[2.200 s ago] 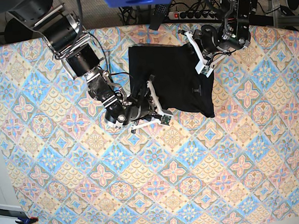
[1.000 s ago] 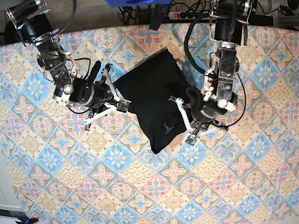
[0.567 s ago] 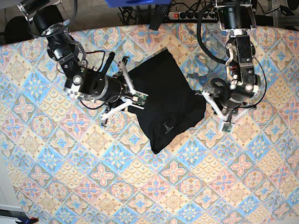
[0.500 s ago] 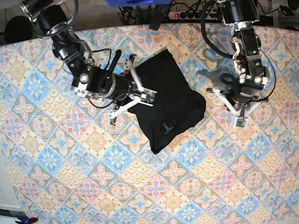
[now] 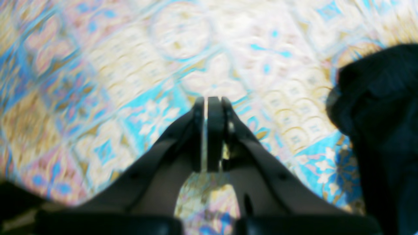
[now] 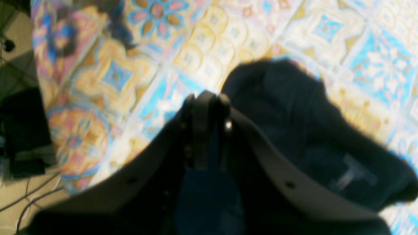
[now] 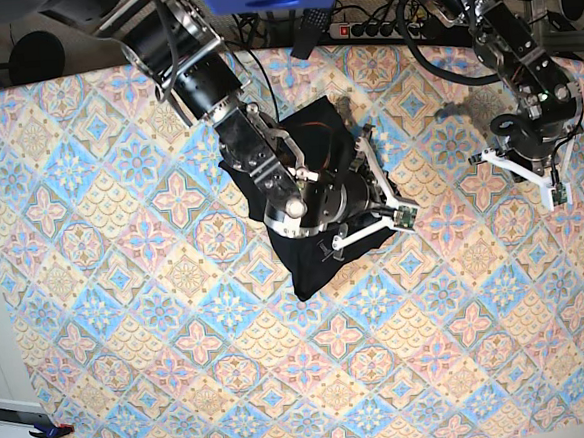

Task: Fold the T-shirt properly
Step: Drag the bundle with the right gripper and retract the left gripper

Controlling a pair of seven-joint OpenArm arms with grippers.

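Your right hand (image 7: 370,188) had swung over the black T-shirt (image 7: 315,262), your left hand (image 7: 524,168) well aside; both closed, empty

Light was bright and even in the base view, sharp across the cloth (image 7: 130,341), with short soft shadows under both arms. The T-shirt (image 7: 310,268) read as flat black, folds barely showing. Both wrist views were blurred; the left one was washed out toward its top edge, and the right one smeared the T-shirt's white mark (image 6: 351,173).
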